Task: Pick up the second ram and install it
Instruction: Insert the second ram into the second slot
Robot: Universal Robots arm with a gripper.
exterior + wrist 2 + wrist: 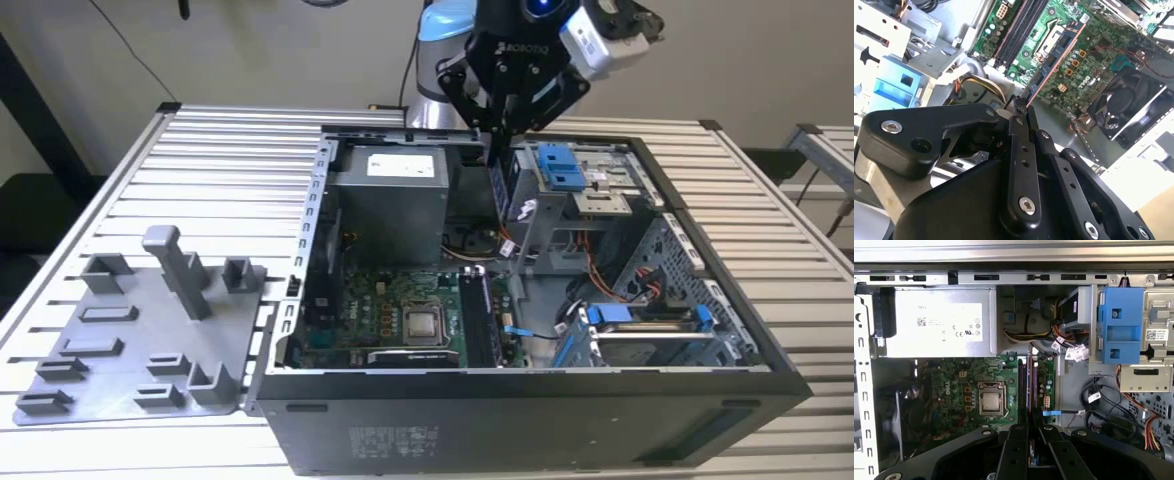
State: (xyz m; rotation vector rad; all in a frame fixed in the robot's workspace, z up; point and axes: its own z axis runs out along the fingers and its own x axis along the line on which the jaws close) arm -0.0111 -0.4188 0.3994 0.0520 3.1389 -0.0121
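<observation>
Gripper [1020, 107] clenched on the second ram [1052, 59]: slim, dark. I think memory slots [1023, 385] lie below; cables [1066, 340] crowd nearby.

Plain pale wall [267, 50], slatted white metal table [200, 160]

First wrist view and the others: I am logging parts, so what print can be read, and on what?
Power supply label: DELL, most other print too small to read.
Drive cage sticker: too small.
Cable tags: blurred.
The second ram, held in the pincer: no legible print.
DELL on the motherboard and ROBOTIQ on the gripper can be quoted too.
</observation>
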